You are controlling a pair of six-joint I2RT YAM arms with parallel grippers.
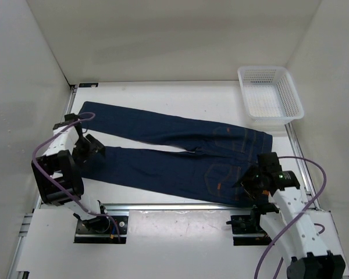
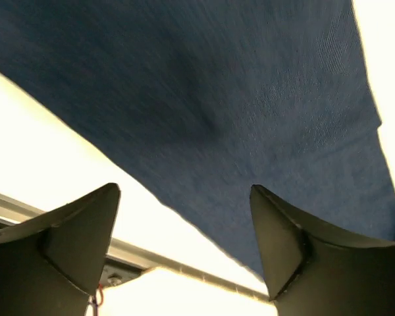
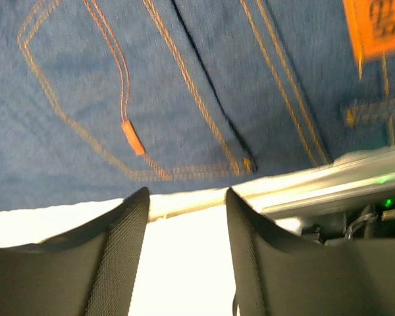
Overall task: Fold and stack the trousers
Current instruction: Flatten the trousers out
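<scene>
The trousers (image 1: pixel 180 157) are dark blue jeans lying flat on the white table, legs pointing left and waistband to the right. My left gripper (image 1: pixel 88 146) hovers over the hem end of the near leg. In the left wrist view its jaws (image 2: pixel 184 197) stand wide open above the denim's (image 2: pixel 217 99) near edge, holding nothing. My right gripper (image 1: pixel 248 181) sits at the near corner of the waistband. In the right wrist view it is open (image 3: pixel 186 197) over bare table, just short of the orange-stitched back pocket (image 3: pixel 118 118).
A white mesh basket (image 1: pixel 269 93) stands at the back right corner. An aluminium rail (image 1: pixel 163 206) runs along the table's near edge, close to the jeans' near side. White walls enclose the left, back and right sides.
</scene>
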